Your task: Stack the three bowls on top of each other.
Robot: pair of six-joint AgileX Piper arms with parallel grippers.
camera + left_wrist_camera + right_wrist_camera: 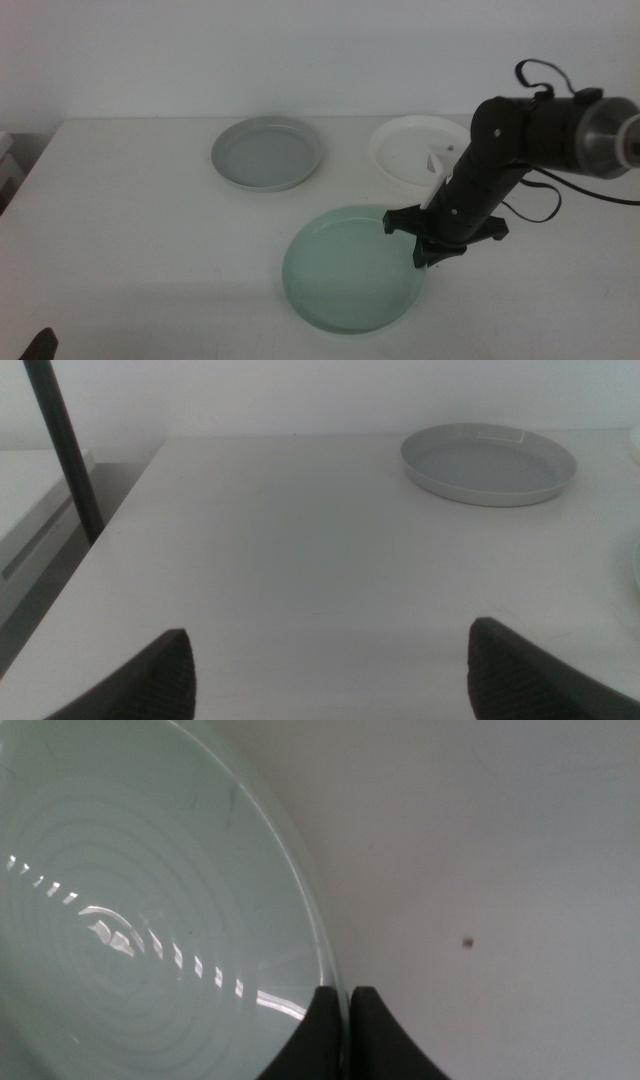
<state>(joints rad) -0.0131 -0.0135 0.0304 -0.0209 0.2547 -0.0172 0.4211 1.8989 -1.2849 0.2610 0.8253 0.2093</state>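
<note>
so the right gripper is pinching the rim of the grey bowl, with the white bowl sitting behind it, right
Not quite: the right gripper pinches the rim of the mint green bowl, as the right wrist view shows. The grey bowl sits untouched beside the white bowl behind.

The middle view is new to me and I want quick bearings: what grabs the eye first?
The right gripper stands out first: its fingers are pinched on the right rim of the mint green bowl, near the table's front. Behind it, the grey bowl and the white bowl sit apart, side by side, unstacked. The left gripper waits open at the near left corner.
</note>
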